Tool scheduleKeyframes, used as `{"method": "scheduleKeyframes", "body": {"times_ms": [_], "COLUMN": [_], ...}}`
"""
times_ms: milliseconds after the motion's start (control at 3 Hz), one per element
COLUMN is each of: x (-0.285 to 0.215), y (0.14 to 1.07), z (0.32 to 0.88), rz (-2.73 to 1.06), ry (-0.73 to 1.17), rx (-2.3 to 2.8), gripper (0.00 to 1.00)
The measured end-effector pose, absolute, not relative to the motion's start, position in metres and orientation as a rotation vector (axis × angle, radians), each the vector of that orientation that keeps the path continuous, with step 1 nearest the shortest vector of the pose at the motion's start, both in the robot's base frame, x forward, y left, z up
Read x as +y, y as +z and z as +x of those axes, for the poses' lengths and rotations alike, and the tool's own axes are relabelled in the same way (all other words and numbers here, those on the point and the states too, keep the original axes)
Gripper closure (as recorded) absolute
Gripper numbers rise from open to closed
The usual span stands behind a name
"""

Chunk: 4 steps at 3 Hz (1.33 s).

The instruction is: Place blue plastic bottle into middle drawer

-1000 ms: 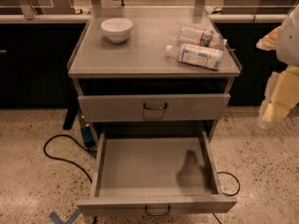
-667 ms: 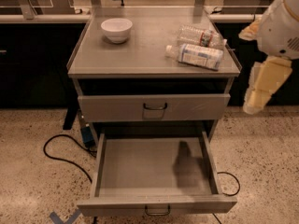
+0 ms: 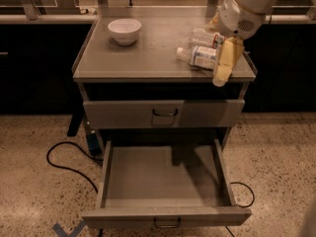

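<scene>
A lab: speckled floor (image 3: 34,201), dark benches (image 3: 39,58), gripper (image 3: 223,65) over grey cabinet (image 3: 148,58).

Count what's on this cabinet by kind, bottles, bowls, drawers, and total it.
Bottles: 2, the blue plastic bottle and a red-label bottle, both on top.
Bowls: 1, the white bowl.
Drawers: 2, the middle drawer open, the upper drawer shut.
Total: 5.
The gripper hangs at the cabinet's right front edge, by the blue plastic bottle.

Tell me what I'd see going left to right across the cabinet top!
White bowl → blue plastic bottle → end effector, hanging over the cabinet top near its right edge.
</scene>
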<state>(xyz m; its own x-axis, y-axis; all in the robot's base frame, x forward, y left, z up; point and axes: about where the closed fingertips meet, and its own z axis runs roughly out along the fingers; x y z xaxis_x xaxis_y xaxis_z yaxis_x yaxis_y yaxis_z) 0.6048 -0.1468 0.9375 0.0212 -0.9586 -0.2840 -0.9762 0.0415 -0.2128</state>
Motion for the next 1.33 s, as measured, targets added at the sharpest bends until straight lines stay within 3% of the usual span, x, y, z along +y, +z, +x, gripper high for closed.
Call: {"method": "scheduleKeyframes", "body": {"times_ms": [667, 1333], "x": [-0.139, -0.174], "y": [0.949, 0.899], "z": [0.628, 0.695], "rz": [-1.925, -1.859], "ry": [0.049, 0.069], "rx": [1.94, 2.098], "gripper": [0.0, 0.0]}}
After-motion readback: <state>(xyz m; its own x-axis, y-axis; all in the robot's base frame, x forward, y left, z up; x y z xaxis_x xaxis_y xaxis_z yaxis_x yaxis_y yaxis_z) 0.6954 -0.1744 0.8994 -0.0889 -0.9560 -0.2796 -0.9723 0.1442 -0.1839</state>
